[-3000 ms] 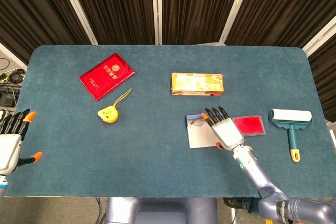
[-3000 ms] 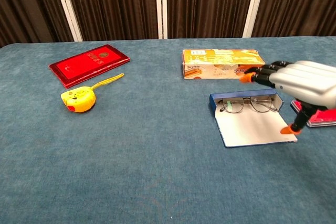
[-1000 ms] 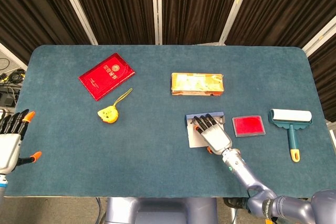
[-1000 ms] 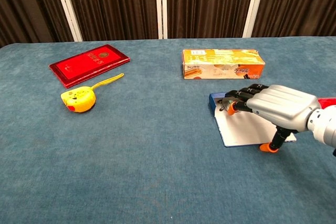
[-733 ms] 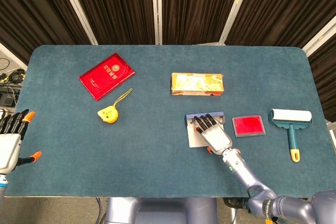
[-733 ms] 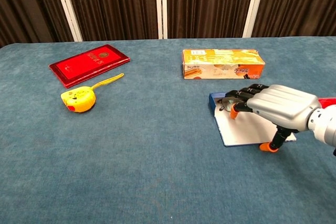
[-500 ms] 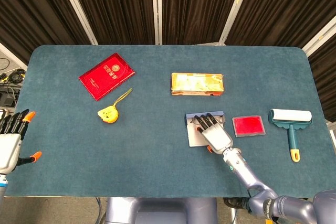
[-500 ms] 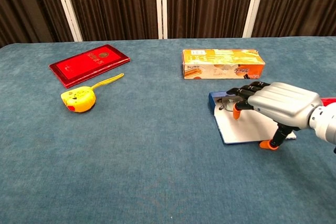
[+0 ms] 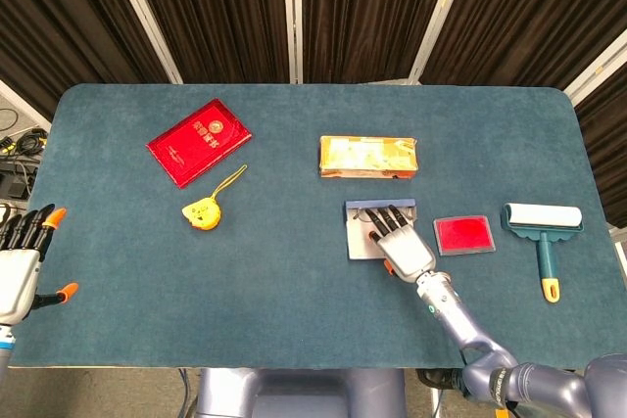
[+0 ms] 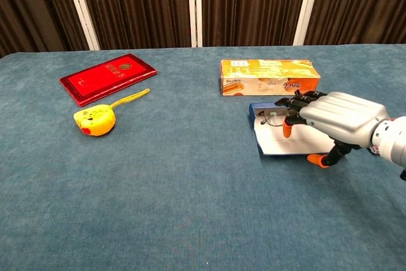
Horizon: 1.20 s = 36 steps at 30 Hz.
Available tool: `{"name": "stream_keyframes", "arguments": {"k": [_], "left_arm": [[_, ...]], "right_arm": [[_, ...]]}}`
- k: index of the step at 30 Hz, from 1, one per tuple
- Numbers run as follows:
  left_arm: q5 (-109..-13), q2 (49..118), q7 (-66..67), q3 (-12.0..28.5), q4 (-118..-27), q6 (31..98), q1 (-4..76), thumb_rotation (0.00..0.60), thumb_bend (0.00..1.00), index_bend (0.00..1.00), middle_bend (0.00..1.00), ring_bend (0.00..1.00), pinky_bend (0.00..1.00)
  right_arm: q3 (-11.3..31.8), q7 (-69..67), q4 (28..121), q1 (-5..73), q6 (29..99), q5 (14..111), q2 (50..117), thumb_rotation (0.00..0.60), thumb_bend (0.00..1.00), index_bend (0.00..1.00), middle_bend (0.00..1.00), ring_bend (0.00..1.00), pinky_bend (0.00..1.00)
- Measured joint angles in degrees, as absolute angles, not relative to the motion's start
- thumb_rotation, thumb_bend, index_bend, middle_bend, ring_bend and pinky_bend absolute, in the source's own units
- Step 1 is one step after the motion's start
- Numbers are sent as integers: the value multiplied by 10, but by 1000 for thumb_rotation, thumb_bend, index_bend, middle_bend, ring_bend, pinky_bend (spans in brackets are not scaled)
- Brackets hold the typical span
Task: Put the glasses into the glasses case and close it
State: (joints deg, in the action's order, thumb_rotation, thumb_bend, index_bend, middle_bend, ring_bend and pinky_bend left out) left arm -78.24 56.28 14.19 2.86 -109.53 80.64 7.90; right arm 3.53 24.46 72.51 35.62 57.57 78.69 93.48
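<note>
The open glasses case [image 9: 359, 240] lies right of the table's middle, its blue tray at the far side and its pale flap [image 10: 269, 144] toward me. The thin wire glasses [image 10: 274, 117] lie in the tray, partly under my fingers. My right hand [image 9: 402, 247] lies over the flap, fingers stretched across to the tray and the thumb at the flap's near edge; in the chest view the right hand's fingers and thumb are apart. My left hand [image 9: 20, 261] hangs off the table's left edge with fingers apart, holding nothing.
A yellow-orange box [image 9: 368, 157] lies just behind the case. A red booklet [image 9: 199, 141] and a yellow tape measure [image 9: 201, 212] are at the left. A flat red pad [image 9: 463, 235] and a lint roller [image 9: 544, 227] lie to the right.
My right hand came down onto the case flap from the right. Case and hand have since shifted away toward the box, and the flap looks shorter in the chest view. The left hand stayed still.
</note>
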Motion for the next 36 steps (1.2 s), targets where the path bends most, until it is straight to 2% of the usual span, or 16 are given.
{"name": "stream_keyframes", "arguments": {"k": [12,17,26,29,36], "left_arm": [[-779,564,142,29,-1094,804,80,600,0,0,0,0,0],[-775,565,143,30,-1093,802,82,600,0,0,0,0,0],[-770,565,143,32,-1090,800,83,600,0,0,0,0,0],[-768,566,144,33,-1089,799,84,600,0,0,0,0,0],[-766,568,146,33,-1088,798,85,600,0,0,0,0,0]], "right_arm": [[58,243,700,367,567,767,947,600,272,382,0,0,0],[75,242,688,376,563,754,954,600,319,396,0,0,0],[102,249,665,394,554,726,968,600,330,409,0,0,0],[102,253,657,397,548,719,972,600,340,445,0,0,0],[94,255,643,398,544,717,978,600,462,636,26,0,0]]}}
